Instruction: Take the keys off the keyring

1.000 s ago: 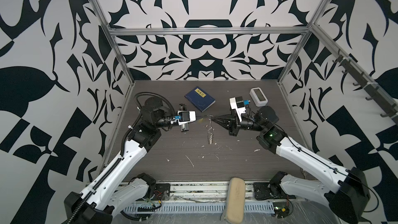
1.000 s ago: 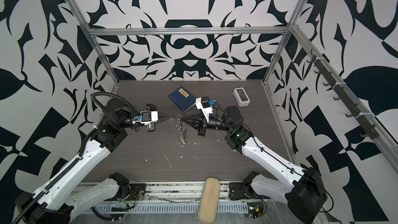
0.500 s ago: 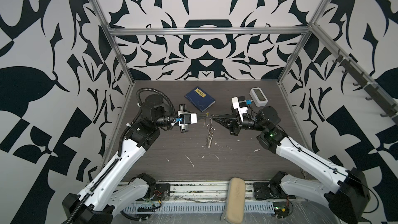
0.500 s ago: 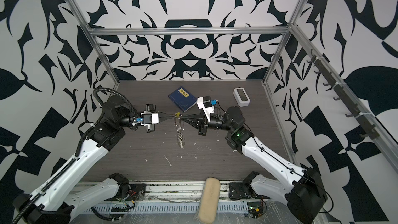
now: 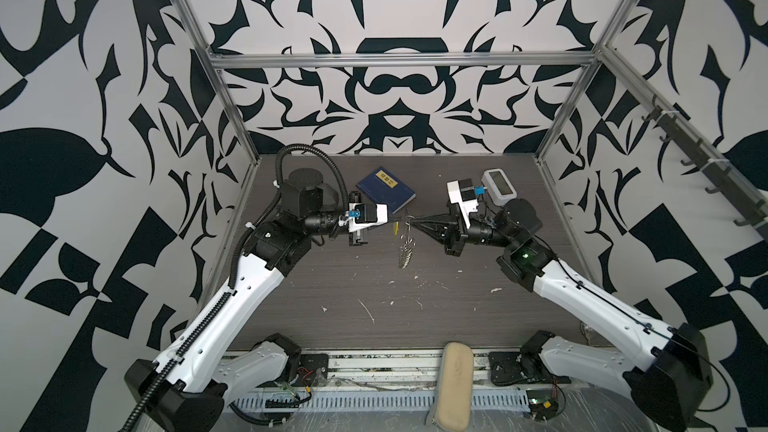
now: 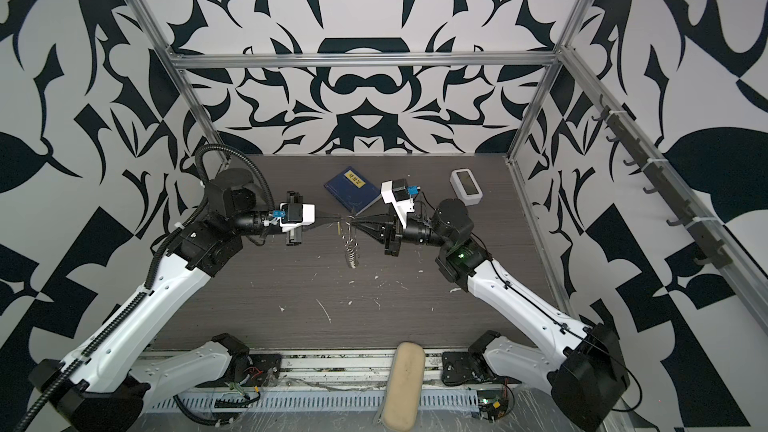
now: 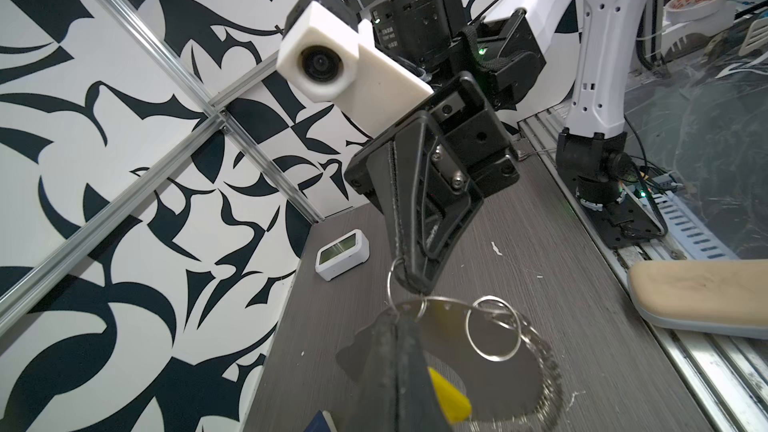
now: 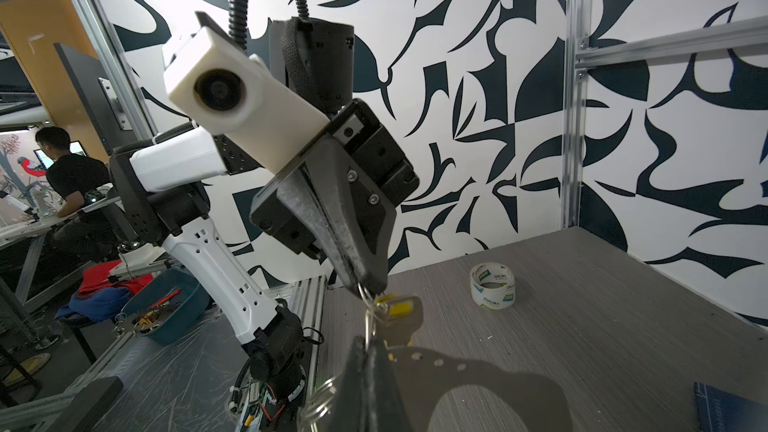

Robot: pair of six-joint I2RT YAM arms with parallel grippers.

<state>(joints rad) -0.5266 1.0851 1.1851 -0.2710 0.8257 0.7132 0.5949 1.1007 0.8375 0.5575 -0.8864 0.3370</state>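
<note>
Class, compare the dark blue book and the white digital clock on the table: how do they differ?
The dark blue book is thin and flat; the white digital clock is a thicker, round-cornered box. The book bears a yellow label, the clock a grey screen. The book covers more surface than the clock. Both rest at the dark wooden table's far end.

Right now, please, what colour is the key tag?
The tag is yellow, clearest in the left wrist view.

Tight gap at the tips, open table around

The left gripper (image 5: 397, 220) and right gripper (image 5: 415, 222) meet tip to tip, jaws clamped; keys (image 5: 396, 228) and keyring (image 5: 405, 248) dangle beneath them, blocking the way under. A blue book (image 5: 386, 189) lies just beyond the jaws; the table (image 5: 374, 292) on their near side lies open.
</note>
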